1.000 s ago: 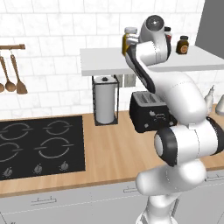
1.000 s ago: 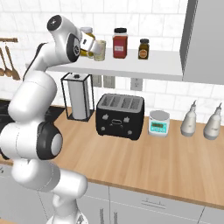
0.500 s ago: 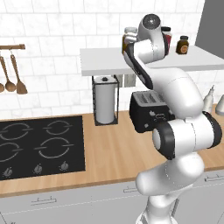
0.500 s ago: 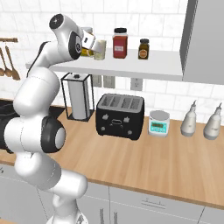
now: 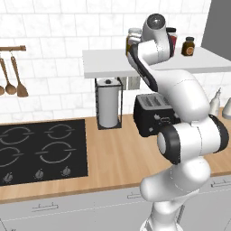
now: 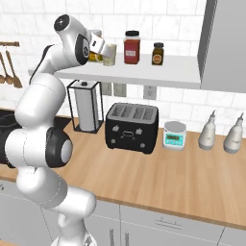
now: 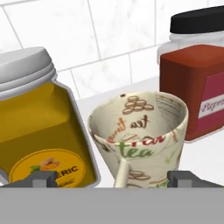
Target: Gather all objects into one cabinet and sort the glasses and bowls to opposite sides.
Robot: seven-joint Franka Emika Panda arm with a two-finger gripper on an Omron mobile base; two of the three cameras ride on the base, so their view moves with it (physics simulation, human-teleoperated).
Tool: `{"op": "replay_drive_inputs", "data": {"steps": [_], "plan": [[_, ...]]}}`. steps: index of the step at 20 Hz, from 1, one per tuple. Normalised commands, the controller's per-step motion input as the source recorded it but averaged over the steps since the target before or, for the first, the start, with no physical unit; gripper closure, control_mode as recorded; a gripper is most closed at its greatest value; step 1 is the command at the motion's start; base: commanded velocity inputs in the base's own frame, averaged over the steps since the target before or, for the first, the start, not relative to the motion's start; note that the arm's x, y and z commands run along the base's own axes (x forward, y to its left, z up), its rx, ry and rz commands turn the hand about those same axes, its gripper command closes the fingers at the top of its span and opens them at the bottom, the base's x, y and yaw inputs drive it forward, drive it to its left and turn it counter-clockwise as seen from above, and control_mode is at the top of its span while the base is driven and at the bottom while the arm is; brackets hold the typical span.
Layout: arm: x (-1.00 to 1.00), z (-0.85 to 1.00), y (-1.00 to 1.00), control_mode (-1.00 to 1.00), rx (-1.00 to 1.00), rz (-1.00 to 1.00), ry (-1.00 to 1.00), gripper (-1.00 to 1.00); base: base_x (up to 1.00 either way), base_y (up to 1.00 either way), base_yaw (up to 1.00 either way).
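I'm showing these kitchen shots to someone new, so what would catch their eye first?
Probably the white arm reaching up to the pale-grey ledge, its open tool right at a beige mug printed with the word tea. The mug stands between a yellow jar and a red jar. Below on the wooden counter sits a black toaster.

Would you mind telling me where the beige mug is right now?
The beige mug stands on the pale-grey shelf, between the yellow jar and the red jar, right before the open gripper in the hand view.
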Motion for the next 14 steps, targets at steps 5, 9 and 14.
{"op": "replay_drive_inputs", "data": {"steps": [5, 9, 14], "plan": [[0.0, 0.0, 0.11, -1.0, 0.0, 0.0, 0.0, -1.0, 0.0, 0.0, 0.0], [0.0, 0.0, 0.03, -1.0, 0.0, 0.0, 0.0, 1.0, 0.0, 0.0, 0.0], [0.0, 0.0, 0.0, -1.0, 0.0, 0.0, 0.0, 1.0, 0.0, 0.0, 0.0]]}}
